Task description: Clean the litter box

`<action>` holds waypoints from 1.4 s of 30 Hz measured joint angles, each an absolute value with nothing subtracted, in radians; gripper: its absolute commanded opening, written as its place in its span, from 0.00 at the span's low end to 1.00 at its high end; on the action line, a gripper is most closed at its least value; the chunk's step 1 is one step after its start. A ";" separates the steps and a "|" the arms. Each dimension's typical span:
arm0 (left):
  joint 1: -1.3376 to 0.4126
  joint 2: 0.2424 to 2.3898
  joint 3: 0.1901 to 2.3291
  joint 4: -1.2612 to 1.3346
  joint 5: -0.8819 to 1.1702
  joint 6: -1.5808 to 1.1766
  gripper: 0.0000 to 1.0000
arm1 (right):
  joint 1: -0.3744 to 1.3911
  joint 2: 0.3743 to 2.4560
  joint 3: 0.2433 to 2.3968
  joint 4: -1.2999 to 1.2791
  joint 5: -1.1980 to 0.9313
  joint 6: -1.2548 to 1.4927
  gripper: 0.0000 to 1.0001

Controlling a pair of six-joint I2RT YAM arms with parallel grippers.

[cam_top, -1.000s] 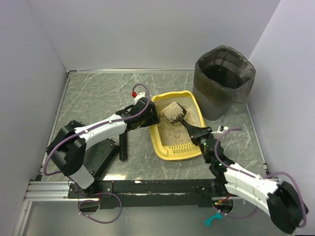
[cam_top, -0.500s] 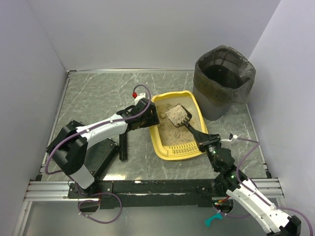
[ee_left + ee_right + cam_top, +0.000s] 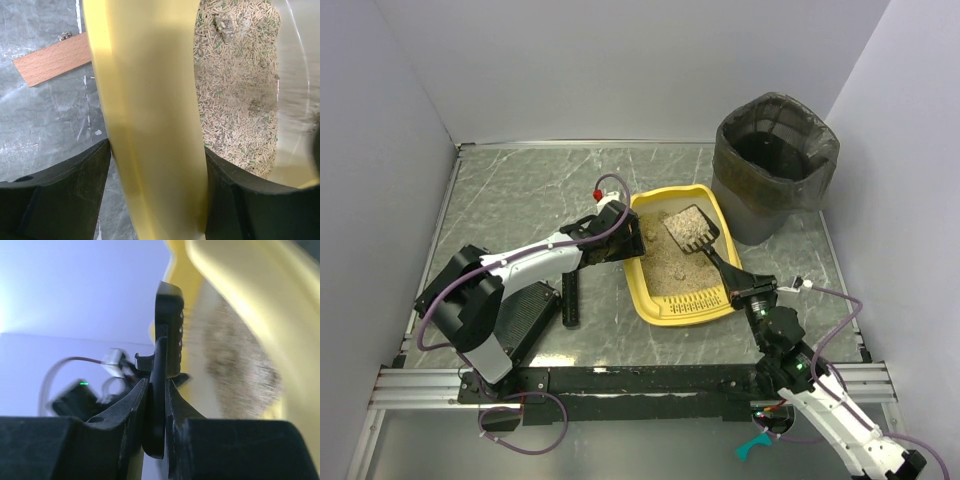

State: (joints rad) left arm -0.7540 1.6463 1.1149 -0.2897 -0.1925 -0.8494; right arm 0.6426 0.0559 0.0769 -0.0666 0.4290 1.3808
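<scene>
The yellow litter box (image 3: 658, 300) lies mid-table with beige litter (image 3: 235, 100) inside. My left gripper (image 3: 625, 240) is part open over its left rim (image 3: 150, 100), with a finger on each side of the yellow wall. My right gripper (image 3: 752, 296) is shut on the handle of a black slotted scoop (image 3: 692, 230). The scoop's head hangs over the far right part of the box with a heap of litter on it. In the right wrist view the handle (image 3: 159, 405) is pinched edge-on between the fingers, beside the yellow wall (image 3: 250, 285).
A dark grey round bin (image 3: 775, 165) with a bag liner stands just right of the box's far end. A black slab (image 3: 525, 315) and a black bar (image 3: 570, 298) lie left of the box. A wooden strip (image 3: 52, 65) rests on the table by the rim.
The scoop has moved toward the box's far right and still has a heap of litter on it. The right arm has drawn back and swung. The left gripper has stayed at the rim.
</scene>
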 measured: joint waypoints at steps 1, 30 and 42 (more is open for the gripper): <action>-0.754 1.646 1.115 -0.289 -0.192 -0.849 0.68 | 0.642 0.038 0.070 -0.050 0.430 1.388 0.00; -0.747 1.296 0.823 -0.341 -0.247 -0.647 0.66 | 0.613 0.157 0.040 0.169 0.168 1.395 0.00; -0.748 1.190 0.723 -0.228 -0.181 -0.467 0.64 | 0.582 0.044 0.120 -0.017 0.080 1.324 0.00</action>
